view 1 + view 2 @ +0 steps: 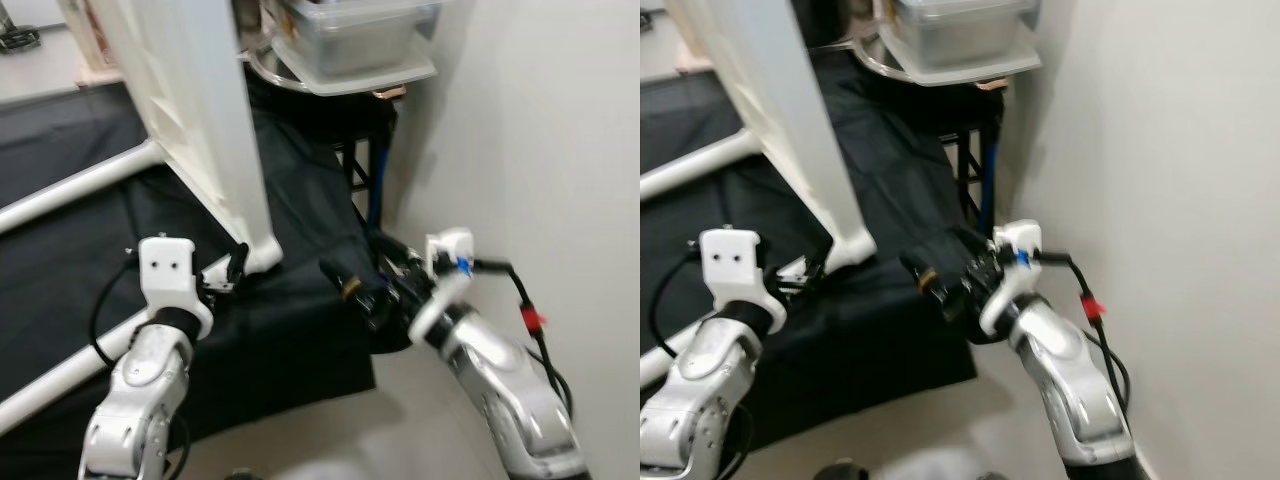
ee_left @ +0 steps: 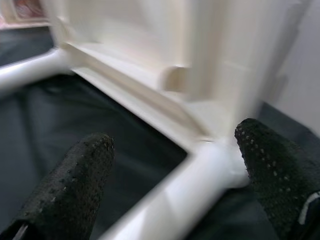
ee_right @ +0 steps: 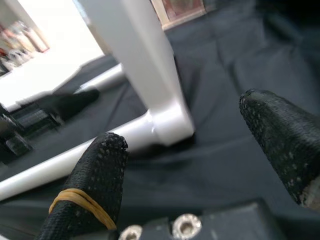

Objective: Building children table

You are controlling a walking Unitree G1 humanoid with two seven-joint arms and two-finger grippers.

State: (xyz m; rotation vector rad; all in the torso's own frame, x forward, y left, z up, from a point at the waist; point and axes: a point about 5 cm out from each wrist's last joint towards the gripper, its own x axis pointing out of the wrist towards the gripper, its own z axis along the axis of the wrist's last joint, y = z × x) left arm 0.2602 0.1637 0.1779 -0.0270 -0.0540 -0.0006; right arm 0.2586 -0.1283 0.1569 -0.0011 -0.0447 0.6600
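— Table parts: where are they seen?

— A white table frame (image 1: 195,110) is seen on a black cloth (image 1: 300,330) spread over a table top. A broad white panel rises toward the far left, and its lower corner (image 1: 262,255) rests on the cloth near the middle of the scene. A white tube (image 1: 70,370) is joined to that corner and runs toward the near left; a second tube (image 1: 75,185) lies farther back on the left.

— How is the left gripper placed?

— The left gripper (image 1: 232,272) is held just left of the corner, above the near tube. In the left wrist view its fingers (image 2: 75,185) are spread wide, with the corner joint (image 2: 220,167) seen between them. Nothing is grasped, and contact with the frame cannot be made out.

— And the right gripper?

— The right gripper (image 1: 350,285) is held to the right of the corner, over the cloth's right edge. Its fingers (image 3: 95,185) are parted and empty in the right wrist view, one with a yellow band (image 3: 80,200) wrapped round it, and the corner (image 3: 170,122) is seen beyond them, apart from both.

— What surrounds the work?

— A light wall (image 1: 540,150) closes the right side. At the far right a clear plastic bin (image 1: 350,35) is set on a dark stand (image 1: 360,165). Pale floor (image 1: 400,430) is seen nearest, beyond the cloth's edge.
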